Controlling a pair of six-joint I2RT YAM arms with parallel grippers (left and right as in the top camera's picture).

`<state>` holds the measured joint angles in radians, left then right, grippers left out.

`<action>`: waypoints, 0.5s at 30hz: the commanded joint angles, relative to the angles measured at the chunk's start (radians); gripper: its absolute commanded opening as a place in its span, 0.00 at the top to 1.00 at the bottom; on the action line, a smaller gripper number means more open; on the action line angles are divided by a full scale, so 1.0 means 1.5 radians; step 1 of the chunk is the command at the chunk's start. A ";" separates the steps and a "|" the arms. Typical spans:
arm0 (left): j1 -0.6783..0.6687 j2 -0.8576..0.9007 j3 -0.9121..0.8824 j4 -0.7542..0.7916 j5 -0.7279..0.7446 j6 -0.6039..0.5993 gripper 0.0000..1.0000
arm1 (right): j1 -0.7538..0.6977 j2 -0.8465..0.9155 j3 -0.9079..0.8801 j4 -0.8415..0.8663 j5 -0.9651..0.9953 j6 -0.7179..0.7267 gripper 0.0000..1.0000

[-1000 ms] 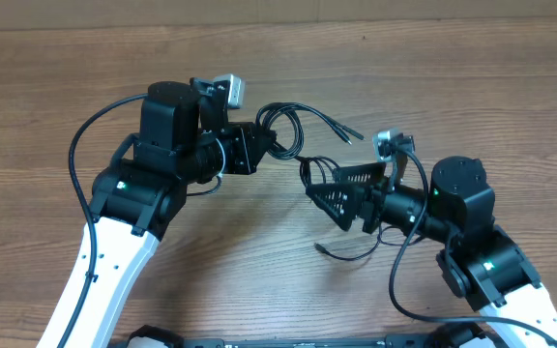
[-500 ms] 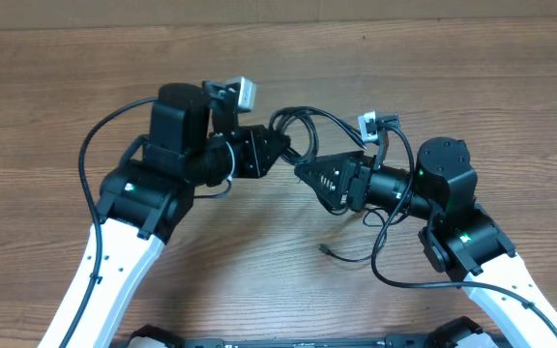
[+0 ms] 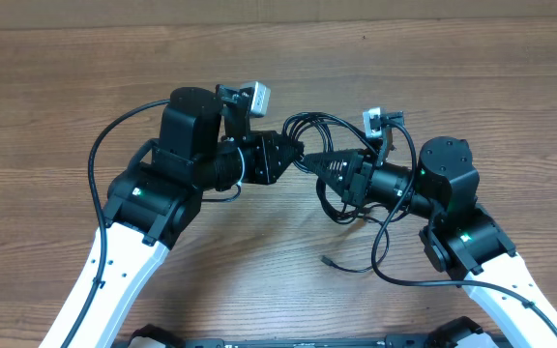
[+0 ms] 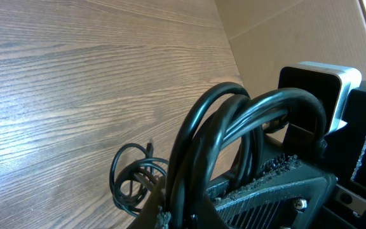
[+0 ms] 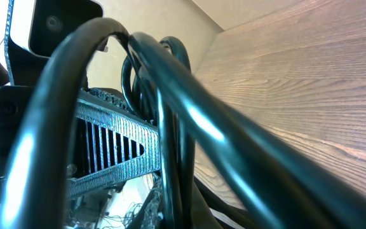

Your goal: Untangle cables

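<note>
Cables (image 3: 309, 117) join left pincer (image 3: 296, 155) and right pincer (image 3: 317, 164), seen together overhead.

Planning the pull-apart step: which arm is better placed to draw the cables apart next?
Probably the right. Both tools are shut on the cables, tip to tip. The right tool has the slack loops and a free tail on its side, so the left tool can anchor.

One left arm (image 3: 148, 198), one right arm (image 3: 462, 237), one bundle of cables (image 4: 259, 107), strands uncountable, one table (image 3: 56, 87).
</note>
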<state>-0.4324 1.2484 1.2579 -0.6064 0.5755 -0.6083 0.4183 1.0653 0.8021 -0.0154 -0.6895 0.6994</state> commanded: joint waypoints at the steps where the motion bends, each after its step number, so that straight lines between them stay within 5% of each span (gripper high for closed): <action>1: -0.008 -0.012 0.019 0.006 0.016 -0.013 0.96 | 0.005 -0.002 0.015 0.008 -0.018 -0.005 0.96; 3: -0.007 -0.012 0.019 0.007 0.014 -0.006 0.90 | 0.005 -0.002 0.015 0.007 -0.018 -0.005 0.97; 4: -0.007 -0.012 0.019 0.008 0.014 0.004 0.75 | 0.005 -0.002 0.015 0.007 -0.018 -0.006 0.96; 5: -0.007 -0.012 0.019 0.009 0.014 0.016 0.39 | 0.005 -0.002 0.015 0.007 -0.018 -0.007 0.96; 8: 0.002 -0.013 0.019 0.009 0.018 0.037 0.03 | 0.005 -0.002 0.015 0.007 -0.018 -0.013 0.96; 15: 0.090 -0.019 0.019 0.019 0.124 0.037 0.00 | 0.004 -0.002 0.015 0.002 -0.018 -0.031 0.96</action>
<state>-0.3622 1.2476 1.2594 -0.5835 0.6533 -0.5735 0.4206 1.0653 0.8021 -0.0189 -0.7067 0.6800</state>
